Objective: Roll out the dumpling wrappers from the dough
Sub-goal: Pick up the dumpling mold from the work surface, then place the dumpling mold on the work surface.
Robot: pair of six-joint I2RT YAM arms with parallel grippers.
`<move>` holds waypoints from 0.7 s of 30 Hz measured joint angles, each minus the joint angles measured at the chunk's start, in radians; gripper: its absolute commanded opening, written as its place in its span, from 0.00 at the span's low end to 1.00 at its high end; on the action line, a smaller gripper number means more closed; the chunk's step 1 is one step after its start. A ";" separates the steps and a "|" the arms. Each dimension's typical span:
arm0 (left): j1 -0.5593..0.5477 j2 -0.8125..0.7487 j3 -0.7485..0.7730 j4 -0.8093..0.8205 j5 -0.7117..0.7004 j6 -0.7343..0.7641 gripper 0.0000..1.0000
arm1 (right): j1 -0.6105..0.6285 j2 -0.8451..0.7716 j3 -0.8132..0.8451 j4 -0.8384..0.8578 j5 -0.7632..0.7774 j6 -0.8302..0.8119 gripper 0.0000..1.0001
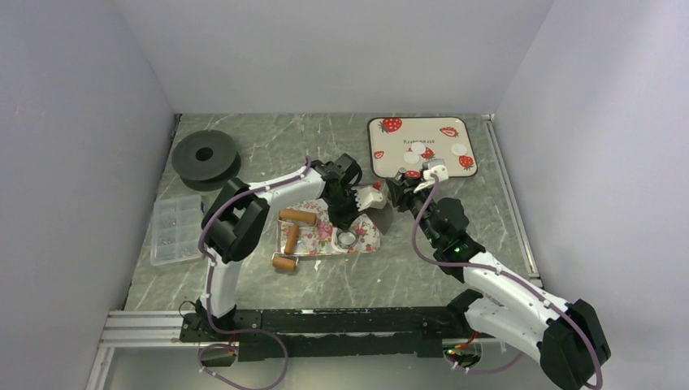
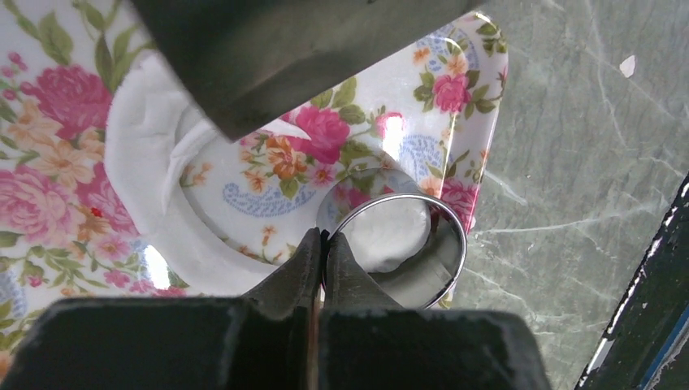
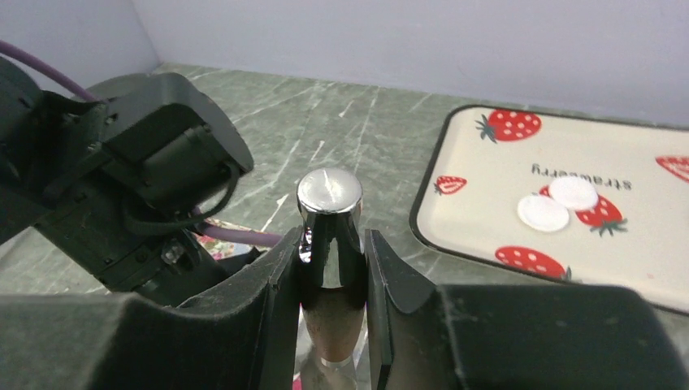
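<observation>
Nearest the arm bases, three short brown cylinders (image 1: pixel 290 238) lay on and beside the left end of a floral tray (image 2: pixel 465 110) on the grey marbled bench (image 1: pixel 284 138), with a clear compartment box (image 1: pixel 175 227) well apart to the left. On that tray lay a sheet of white dough (image 2: pixel 138 146) with round holes cut through it. At the tray's right end the left claw (image 2: pixel 322 248) was pinched tight, its tips meeting on the rim of a metal ring cutter (image 2: pixel 431 280) that stood flat on the tray around a small round of dough. Just above the dough hung a broad dark blade (image 2: pixel 309 57). The right claw (image 3: pixel 329 244) was partly open and clamped on a chrome-capped handle (image 3: pixel 329 195) held upright just beside the left wrist. Farther back, to the right, sat a strawberry-printed tray (image 1: pixel 398 142); the dumpling wrappers (image 1: pixel 459 149), thin white discs, lay flat on it among the printed berries, two of them overlapping at their edges. At the far left rested a black spool (image 1: pixel 205 154).
</observation>
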 measured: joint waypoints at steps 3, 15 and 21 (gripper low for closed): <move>0.000 0.003 0.023 -0.003 0.010 -0.003 0.00 | -0.001 -0.033 -0.024 -0.022 0.047 0.035 0.00; -0.001 0.063 0.146 -0.009 0.022 -0.061 0.01 | -0.006 -0.235 -0.023 -0.229 0.043 0.039 0.00; -0.010 0.095 0.145 -0.011 0.000 -0.069 0.05 | -0.006 -0.264 -0.021 -0.277 0.027 0.024 0.00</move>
